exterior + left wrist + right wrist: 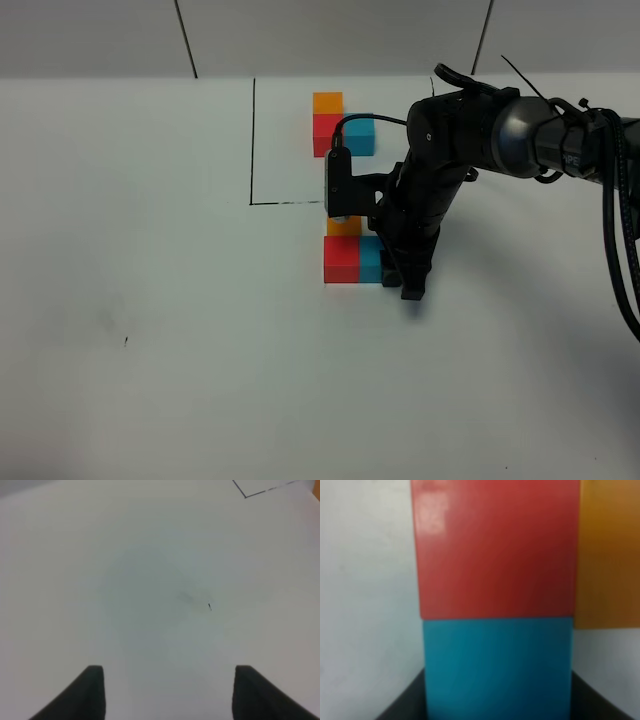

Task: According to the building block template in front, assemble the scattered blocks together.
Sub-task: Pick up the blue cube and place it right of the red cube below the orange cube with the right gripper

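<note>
Presently, the template trio [338,124] sits at the far side of the white table [150,300], inside the thin black drawn frame [253,140]: an orange cube farthest back, a red cube touching it in front, and a teal-blue cube touching the red one on the right. Nearer the camera, just outside the frame's lower line, the three loose cubes stand together in the same L. The red cube [341,259] and the teal-blue cube [370,258] sit side by side and touching; the orange cube [343,226] lies behind the red one, largely hidden by the wrist camera housing. The right gripper [400,275] stands low at the teal-blue cube, and the right wrist view shows that cube [497,667] between the dark fingers [405,705], flush against the red cube [495,550], with the orange cube [607,555] beside the red. The jaws sit at its two flanks; whether they press cannot be told. The left gripper [167,695] hangs over bare table with its fingers spread apart, holding nothing.
</note>
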`<act>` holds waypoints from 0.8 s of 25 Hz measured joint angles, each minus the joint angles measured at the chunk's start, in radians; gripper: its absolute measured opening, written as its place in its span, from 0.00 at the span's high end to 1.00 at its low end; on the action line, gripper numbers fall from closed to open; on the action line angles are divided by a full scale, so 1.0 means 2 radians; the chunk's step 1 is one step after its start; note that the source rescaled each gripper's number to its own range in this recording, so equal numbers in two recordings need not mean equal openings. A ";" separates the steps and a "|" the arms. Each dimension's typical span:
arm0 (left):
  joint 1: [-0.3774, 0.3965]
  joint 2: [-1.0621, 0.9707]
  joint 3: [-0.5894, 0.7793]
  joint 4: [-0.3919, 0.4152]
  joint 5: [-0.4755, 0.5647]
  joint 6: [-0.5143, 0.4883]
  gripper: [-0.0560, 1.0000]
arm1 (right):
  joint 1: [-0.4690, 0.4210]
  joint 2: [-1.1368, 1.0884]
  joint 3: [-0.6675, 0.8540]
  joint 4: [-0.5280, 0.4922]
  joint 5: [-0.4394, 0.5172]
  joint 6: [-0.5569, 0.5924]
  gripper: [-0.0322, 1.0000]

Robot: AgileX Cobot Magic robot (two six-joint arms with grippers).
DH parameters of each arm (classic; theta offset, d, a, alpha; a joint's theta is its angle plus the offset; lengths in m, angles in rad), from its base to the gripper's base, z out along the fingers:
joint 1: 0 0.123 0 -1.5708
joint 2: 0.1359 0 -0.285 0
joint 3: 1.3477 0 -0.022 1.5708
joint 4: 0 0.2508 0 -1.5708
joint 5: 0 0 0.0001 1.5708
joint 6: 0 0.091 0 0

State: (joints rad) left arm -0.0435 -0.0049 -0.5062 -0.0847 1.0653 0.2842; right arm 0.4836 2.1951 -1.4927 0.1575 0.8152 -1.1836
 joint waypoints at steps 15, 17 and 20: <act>0.000 0.000 0.000 0.000 0.000 0.000 0.70 | 0.000 0.001 0.000 -0.001 -0.001 0.000 0.96; 0.000 0.000 0.000 0.000 0.000 0.000 0.70 | 0.000 0.001 0.000 -0.002 -0.002 0.000 0.96; 0.000 0.000 0.000 0.000 0.000 0.000 0.70 | 0.000 0.001 0.000 -0.002 -0.002 0.000 0.96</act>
State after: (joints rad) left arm -0.0435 -0.0049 -0.5062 -0.0847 1.0653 0.2842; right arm 0.4846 2.1977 -1.4927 0.1535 0.8116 -1.1845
